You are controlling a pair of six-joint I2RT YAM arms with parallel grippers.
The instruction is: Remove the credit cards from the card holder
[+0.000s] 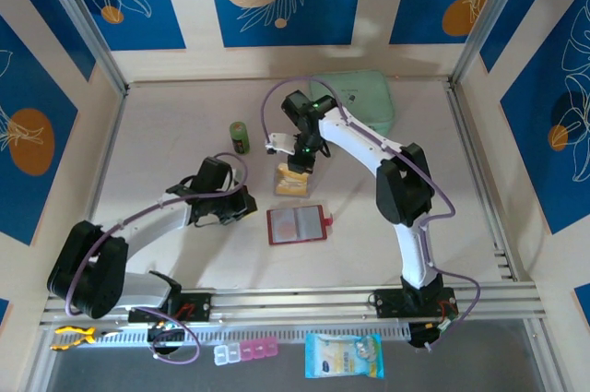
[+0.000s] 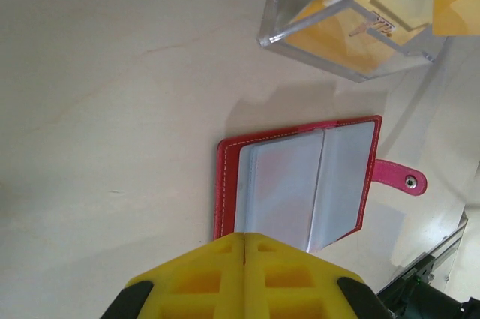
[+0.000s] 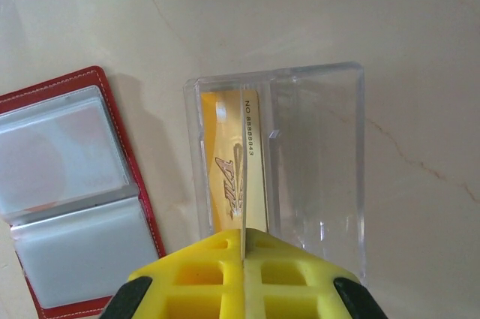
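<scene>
The red card holder [image 1: 297, 224] lies open on the table, its clear pockets up and its tab [image 2: 401, 178] to the right. Just behind it stands a clear plastic box [image 1: 292, 180] with a yellow credit card [image 3: 229, 176] inside. My right gripper [image 3: 244, 238] is over the box [image 3: 315, 169], shut on a thin yellow card [image 3: 243, 131] held edge-on and just above it. My left gripper [image 2: 245, 238] is shut with nothing in it, hovering just off the back-left corner of the holder [image 2: 300, 184]. I cannot tell whether the holder's pockets [image 3: 67, 191] hold a card.
A mint green zip case [image 1: 355, 101] lies at the back right, and a small green cylinder [image 1: 240, 137] stands left of the box. Beyond the table's front rail are a pill organiser [image 1: 247, 351], a wipes packet [image 1: 343, 355] and yellow pliers [image 1: 72, 337].
</scene>
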